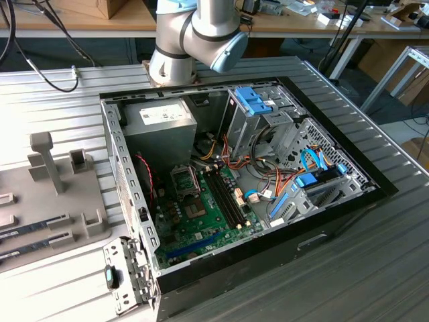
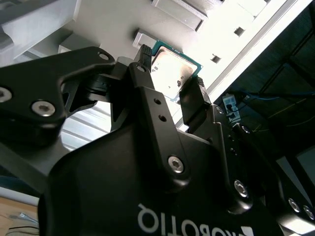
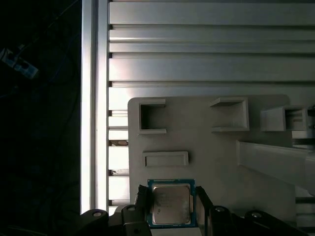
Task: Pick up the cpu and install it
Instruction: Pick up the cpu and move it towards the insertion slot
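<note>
**Cpu clamped by its edges over a grey holder**

The cpu (image 3: 171,206) is held between the fingers (image 2: 152,98) of the gripper (image 3: 171,196). The gripper is drawn in narrow onto two opposite edges of the chip's green rim, and the silver lid is left bare. Whether the chip is lifted clear of the holder (image 3: 221,147) beneath cannot be told.

The chip is judged very light, thin and stiff, so little squeeze should be needed. The smooth lid could slip if tilted, and the underside contacts are taken to be delicate. The edges are therefore judged the right place for a hold, as is done here, with the chip kept level and nothing pressed on its faces.

Just beyond, the pale holder is seen with square pockets and a raised bar. It is set on a table (image 3: 197,59) of ribbed aluminium slats, hard and flat.

In the exterior view the arm (image 1: 201,30) is mounted at twelve o'clock, behind an open case (image 1: 288,238). Inside, the power supply (image 1: 161,127) is found towards eleven o'clock of the case. The socket (image 1: 186,180) sits on the motherboard (image 1: 201,225) near the middle, hemmed in by cables (image 1: 268,181) at three o'clock. A rack (image 1: 60,201) with memory sticks (image 1: 33,228) lies at nine o'clock. Farthest off, from ten to two o'clock, benches (image 1: 80,20) are seen.
</note>
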`<move>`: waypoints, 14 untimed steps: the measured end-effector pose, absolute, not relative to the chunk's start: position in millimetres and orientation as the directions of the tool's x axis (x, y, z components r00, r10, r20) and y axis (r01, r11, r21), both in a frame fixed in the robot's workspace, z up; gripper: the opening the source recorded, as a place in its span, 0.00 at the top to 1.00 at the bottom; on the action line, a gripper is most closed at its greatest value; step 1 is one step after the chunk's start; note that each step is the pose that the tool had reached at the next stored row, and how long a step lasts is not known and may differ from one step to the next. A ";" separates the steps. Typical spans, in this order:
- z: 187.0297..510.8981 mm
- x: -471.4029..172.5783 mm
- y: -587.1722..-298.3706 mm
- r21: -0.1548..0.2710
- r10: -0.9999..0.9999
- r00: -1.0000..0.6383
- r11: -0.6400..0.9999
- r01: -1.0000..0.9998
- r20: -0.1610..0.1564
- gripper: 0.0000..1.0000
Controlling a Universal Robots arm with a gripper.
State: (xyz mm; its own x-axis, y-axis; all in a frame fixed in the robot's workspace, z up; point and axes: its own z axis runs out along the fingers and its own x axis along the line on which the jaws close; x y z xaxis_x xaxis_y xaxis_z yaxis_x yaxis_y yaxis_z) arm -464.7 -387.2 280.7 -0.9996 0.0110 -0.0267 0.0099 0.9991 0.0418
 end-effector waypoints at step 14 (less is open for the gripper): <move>283.9 -464.7 -387.2 0.042 0.011 -1.000 0.999 0.010 -0.027 0.53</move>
State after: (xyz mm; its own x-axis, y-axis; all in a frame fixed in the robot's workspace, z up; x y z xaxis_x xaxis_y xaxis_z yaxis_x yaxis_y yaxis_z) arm -464.7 -387.2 283.9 -0.9996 0.0111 -0.0268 0.0099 0.9991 0.0423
